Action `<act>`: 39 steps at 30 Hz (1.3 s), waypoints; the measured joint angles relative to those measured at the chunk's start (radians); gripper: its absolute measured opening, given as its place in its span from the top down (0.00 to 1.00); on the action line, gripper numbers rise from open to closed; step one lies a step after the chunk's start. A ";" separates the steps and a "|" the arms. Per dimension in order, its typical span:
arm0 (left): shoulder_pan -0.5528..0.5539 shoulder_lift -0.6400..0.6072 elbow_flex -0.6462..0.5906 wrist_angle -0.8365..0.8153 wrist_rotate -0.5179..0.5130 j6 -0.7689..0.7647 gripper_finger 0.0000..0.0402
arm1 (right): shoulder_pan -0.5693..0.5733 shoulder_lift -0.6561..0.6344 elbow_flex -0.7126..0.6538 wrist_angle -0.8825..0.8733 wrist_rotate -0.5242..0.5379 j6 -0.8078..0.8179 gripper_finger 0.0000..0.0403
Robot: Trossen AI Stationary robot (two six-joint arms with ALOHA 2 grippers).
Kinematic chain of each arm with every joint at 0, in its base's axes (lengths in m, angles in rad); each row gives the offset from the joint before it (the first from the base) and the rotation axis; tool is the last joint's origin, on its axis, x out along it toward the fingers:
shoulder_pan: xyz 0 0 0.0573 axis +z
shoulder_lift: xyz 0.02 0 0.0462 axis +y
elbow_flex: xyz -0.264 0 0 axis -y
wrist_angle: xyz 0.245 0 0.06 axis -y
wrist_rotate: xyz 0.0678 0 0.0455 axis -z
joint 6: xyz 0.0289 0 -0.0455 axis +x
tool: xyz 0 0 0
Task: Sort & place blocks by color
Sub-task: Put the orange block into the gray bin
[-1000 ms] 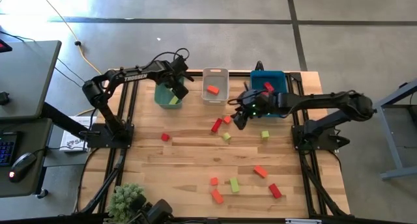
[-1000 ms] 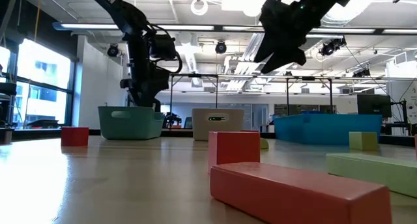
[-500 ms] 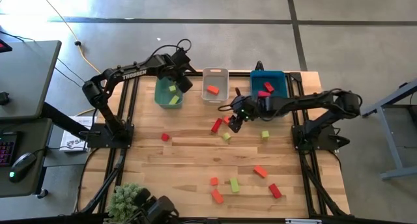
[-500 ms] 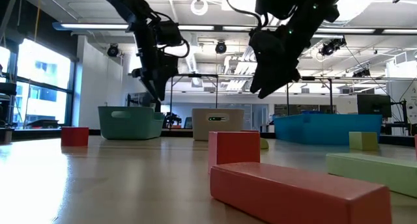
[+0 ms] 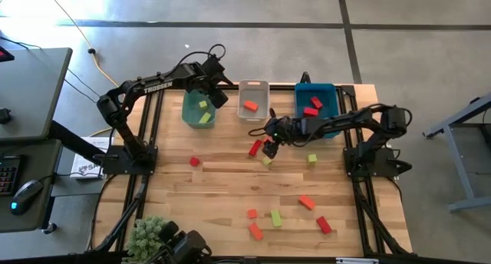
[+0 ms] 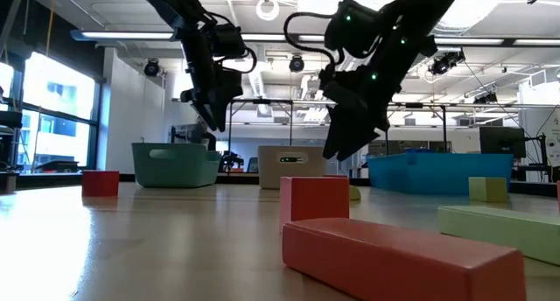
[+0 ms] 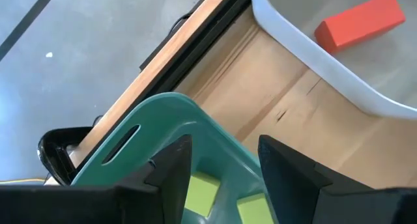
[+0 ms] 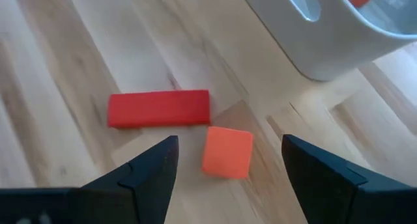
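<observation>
Your right hand [image 8: 228, 178] hangs low over the worktop [image 5: 230, 195] just in front of the white bin [image 5: 254, 100], fingers spread wide and holding nothing. Framed between them is an orange cube [image 8: 227, 152], touching or nearly touching the end of a red bar [image 8: 159, 109]. The cube looks like a rigid, light block with flat, smooth faces, so it should not deform or break, though a shallow pinch could let it slip or skid. Take it across two opposite flat faces, at mid-height, and choose the pair that keeps a finger out of the bar's end (the gap there looks tight). Your left hand [image 7: 218, 178] hovers over the green bin [image 7: 169, 126], open and empty, with yellow-green blocks [image 7: 201, 191] lying in the bin below it. Other blocks lie scattered nearer the front.
</observation>
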 joint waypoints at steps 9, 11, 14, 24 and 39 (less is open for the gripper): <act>0.000 0.000 0.000 0.000 0.001 0.000 0.58 | -0.011 0.057 0.000 0.020 0.001 0.000 0.35; 0.000 0.000 0.000 0.000 0.001 0.000 0.58 | -0.010 0.073 0.000 0.035 -0.007 0.000 0.35; 0.000 0.000 0.000 0.000 0.001 0.000 0.58 | -0.010 0.099 0.000 0.041 -0.006 0.000 0.35; 0.000 0.000 0.000 0.000 0.007 0.000 0.58 | -0.010 0.131 0.000 0.041 0.033 0.037 0.46; 0.000 0.000 0.000 0.000 0.018 0.000 0.58 | -0.043 0.106 0.000 0.031 -0.121 0.117 0.74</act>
